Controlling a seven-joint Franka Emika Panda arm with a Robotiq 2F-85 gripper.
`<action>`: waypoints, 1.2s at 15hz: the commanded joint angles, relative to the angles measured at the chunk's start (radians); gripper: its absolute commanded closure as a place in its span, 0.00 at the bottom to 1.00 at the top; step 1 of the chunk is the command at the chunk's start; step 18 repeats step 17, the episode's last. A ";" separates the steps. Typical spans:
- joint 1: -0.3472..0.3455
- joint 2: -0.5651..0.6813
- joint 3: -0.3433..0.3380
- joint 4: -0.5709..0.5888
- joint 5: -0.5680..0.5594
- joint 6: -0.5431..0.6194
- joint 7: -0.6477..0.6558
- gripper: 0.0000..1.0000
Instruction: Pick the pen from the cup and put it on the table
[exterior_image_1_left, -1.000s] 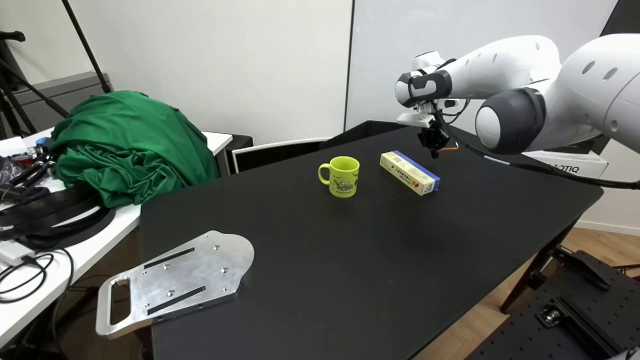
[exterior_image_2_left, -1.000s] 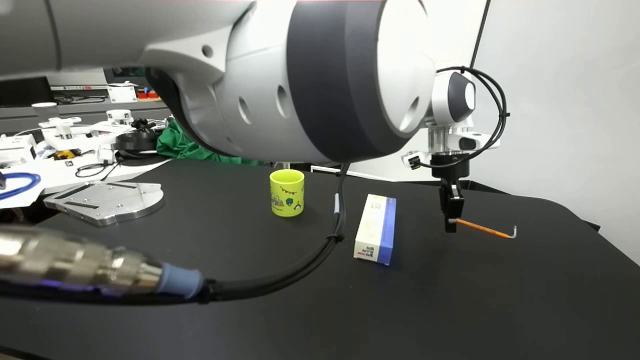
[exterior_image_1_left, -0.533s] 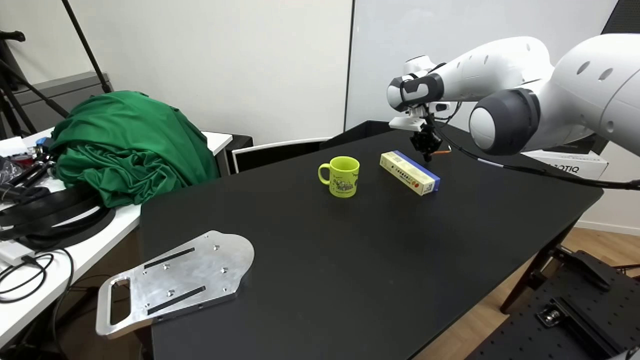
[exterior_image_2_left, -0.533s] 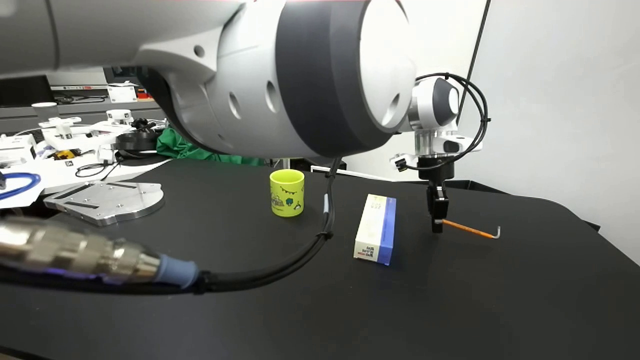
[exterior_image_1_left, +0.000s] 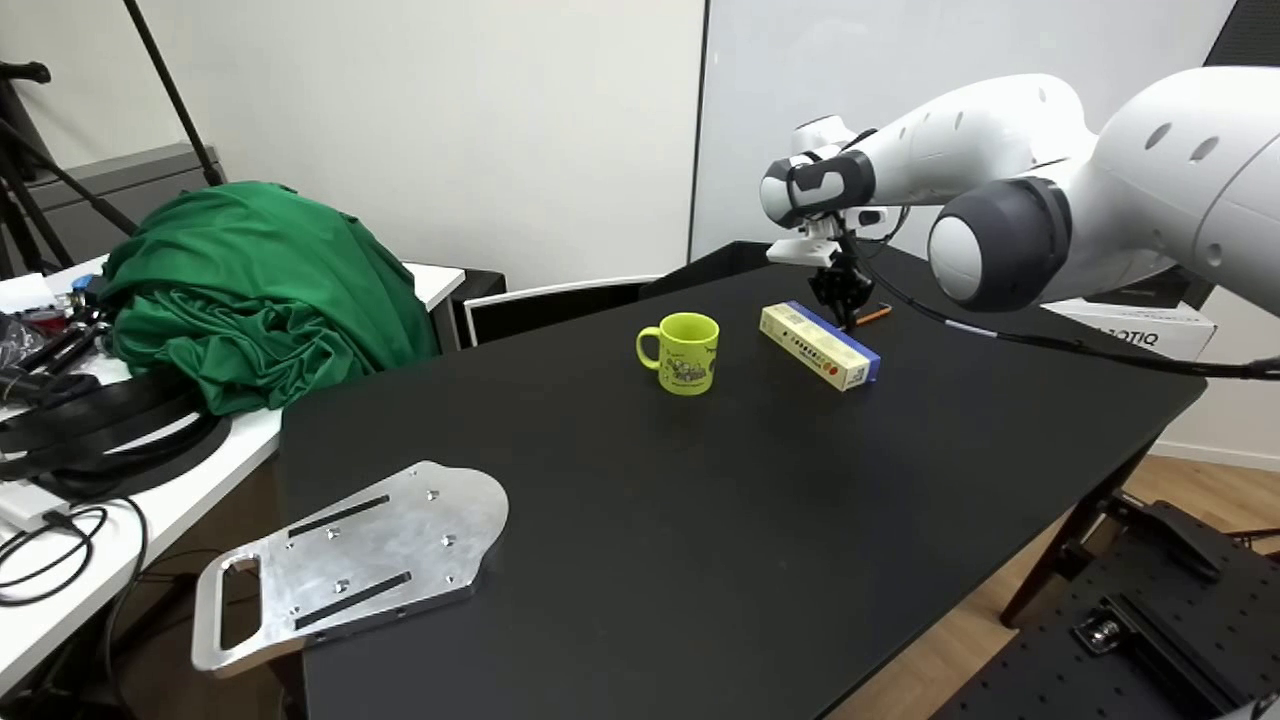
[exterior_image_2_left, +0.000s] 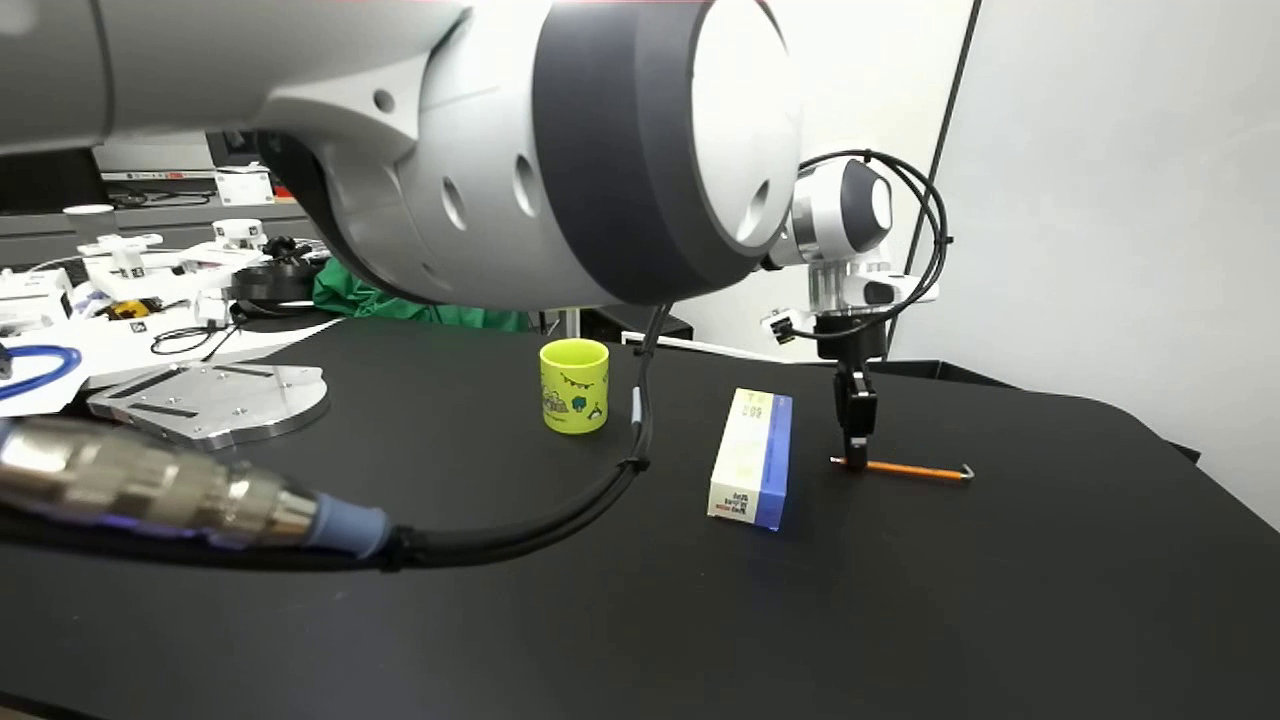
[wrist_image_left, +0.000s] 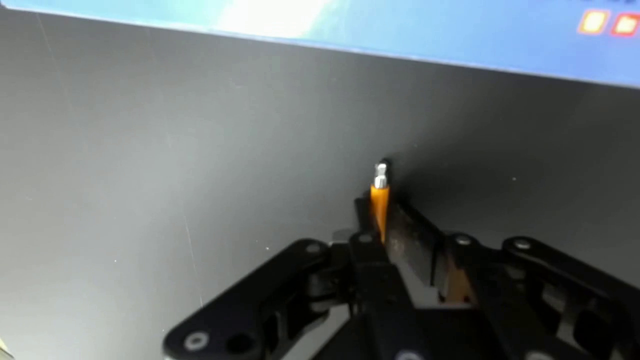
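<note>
Lying nearly level, at or just above the desk (exterior_image_1_left: 620, 560): one pen (exterior_image_2_left: 915, 470), orange, its hooked metal end showing in an exterior view. It is passing between the fingers (wrist_image_left: 367, 252) of the gripper (wrist_image_left: 381, 214), a short silvery end protruding toward the box (exterior_image_1_left: 810, 345), the longer, hooked end extending out the opposite side. Fingers are standing close along both flanks of the pen; the views are not settling whether they are clenching it or hanging loose. Cup (exterior_image_1_left: 686, 350): yellow-green, standing upright on the desk, well apart from the pen. Box: cream and blue, lying between cup and gripper, near the pen. Metal plate (exterior_image_1_left: 390, 545): slotted, resting across the desk's edge, handle overhanging.
</note>
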 joint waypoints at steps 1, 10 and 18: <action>0.001 -0.001 0.012 0.059 0.016 -0.056 0.013 0.49; -0.019 -0.226 0.117 0.094 0.138 -0.263 -0.033 0.00; -0.007 -0.204 0.100 0.098 0.120 -0.243 -0.032 0.00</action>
